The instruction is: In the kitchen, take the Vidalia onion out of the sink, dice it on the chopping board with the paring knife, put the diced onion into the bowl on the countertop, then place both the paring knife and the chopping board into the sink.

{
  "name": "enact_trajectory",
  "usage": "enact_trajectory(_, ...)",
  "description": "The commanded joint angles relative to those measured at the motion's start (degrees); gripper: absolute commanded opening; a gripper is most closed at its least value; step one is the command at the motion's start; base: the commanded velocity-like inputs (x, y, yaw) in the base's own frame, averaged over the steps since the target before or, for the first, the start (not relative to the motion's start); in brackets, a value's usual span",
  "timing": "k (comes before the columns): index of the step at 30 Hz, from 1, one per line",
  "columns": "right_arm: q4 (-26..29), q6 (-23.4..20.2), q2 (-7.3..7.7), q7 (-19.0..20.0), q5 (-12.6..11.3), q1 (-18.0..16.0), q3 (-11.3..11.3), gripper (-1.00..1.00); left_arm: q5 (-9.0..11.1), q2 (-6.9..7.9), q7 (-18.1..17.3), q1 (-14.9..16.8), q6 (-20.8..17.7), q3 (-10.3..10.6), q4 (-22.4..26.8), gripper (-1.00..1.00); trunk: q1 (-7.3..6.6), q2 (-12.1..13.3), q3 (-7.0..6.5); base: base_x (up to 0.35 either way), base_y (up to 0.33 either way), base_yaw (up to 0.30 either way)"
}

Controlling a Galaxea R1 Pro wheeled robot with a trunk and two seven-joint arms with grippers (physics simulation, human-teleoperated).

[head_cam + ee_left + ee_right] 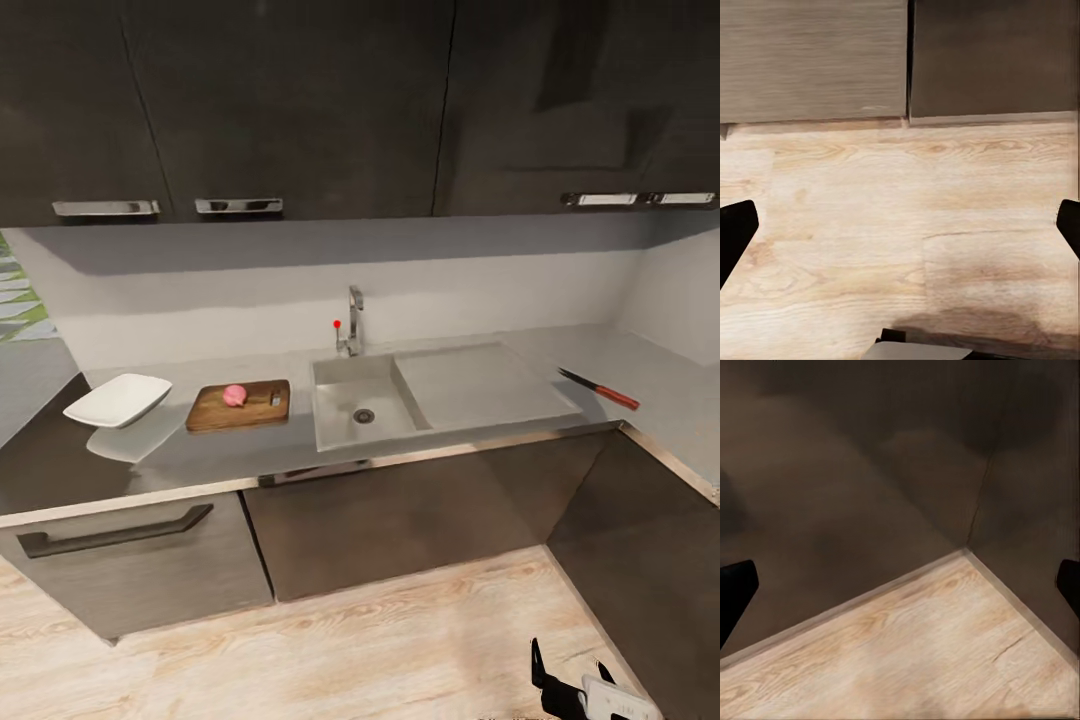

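Note:
The pinkish Vidalia onion (234, 396) rests on the dark brown chopping board (250, 410), on the countertop (200, 455) just left of the sink (340, 420). Left of the board stands the white bowl (118, 400). The paring knife (598, 388), red handle toward the corner, lies on the counter right of the drainboard (480, 385). The basin holds nothing but its drain. My right gripper (570, 668) hangs low over the floor, far from the counter. In the wrist views, my left gripper (900, 225) and right gripper (900, 585) are open and hold nothing.
Dark upper cabinets (300, 100) hang over the counter, which turns a corner at the right (680, 400). A chrome tap with a red knob (353, 322) stands behind the basin. A drawer with a long handle (115, 535) sits below the bowl. Pale wood floor (350, 650) lies in front.

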State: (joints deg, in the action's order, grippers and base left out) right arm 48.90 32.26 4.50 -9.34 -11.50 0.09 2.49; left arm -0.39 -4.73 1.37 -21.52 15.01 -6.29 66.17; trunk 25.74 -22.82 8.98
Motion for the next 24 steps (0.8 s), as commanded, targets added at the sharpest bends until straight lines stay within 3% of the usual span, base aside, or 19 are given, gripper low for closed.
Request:
enact_trajectory(1,0.1,0.1,0.03,-0.1,-0.2,0.0,-0.1,1.0,-0.1,-0.05,0.1,0.0,0.1,0.0,0.0,1.0,0.04,-0.1,0.03,0.0,0.0,-0.214)
enact_trajectory(19,0.1,0.0,-0.08,-0.1,-0.1,0.0,-0.2,1.0,-0.1,-0.05,0.3,0.0,0.1,1.4,-1.1,1.0,0.04,-0.1,-0.97,0.0,0.0,-0.202)
enact_trajectory(24,0.2,-0.3,-0.14,0.0,1.6,0.0,-0.6,1.0,-0.1,-0.07,0.3,0.0,0.1,1.4,-1.2,1.0,0.04,-0.1,-1.08,0.0,0.0,-0.079)
